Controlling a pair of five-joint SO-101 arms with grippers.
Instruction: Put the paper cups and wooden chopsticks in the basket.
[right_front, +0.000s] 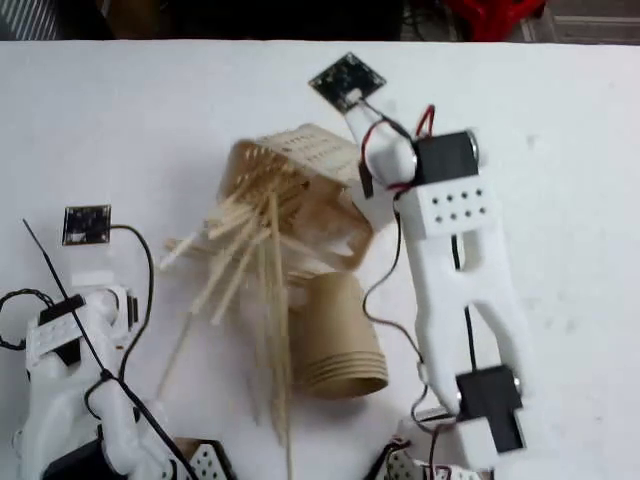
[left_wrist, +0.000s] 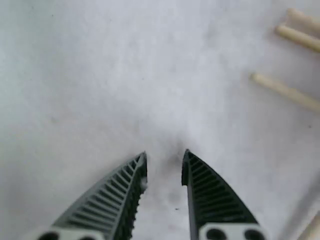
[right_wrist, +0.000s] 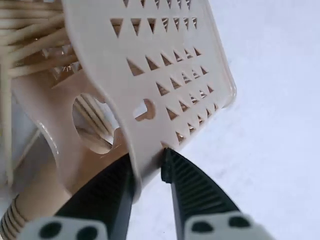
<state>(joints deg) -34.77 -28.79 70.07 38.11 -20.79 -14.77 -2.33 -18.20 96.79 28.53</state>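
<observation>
Beige plastic basket lies tipped on table, wall pinched by right gripper. Chopsticks fan toward left gripper, which is narrowly parted and empty. Paper cups lie between arms.

The table lay free along its far edge, down its right edge and across the far left corner. The middle was blocked: the basket lay tipped on its side, wooden chopsticks fanned out of it toward the near edge, and the stacked paper cups lay just beside them. The right arm barred the strip beside the cups, with the right gripper clamped on the basket's wall. The left gripper hung with fingers parted over bare table near the left edge, chopstick ends close by.
</observation>
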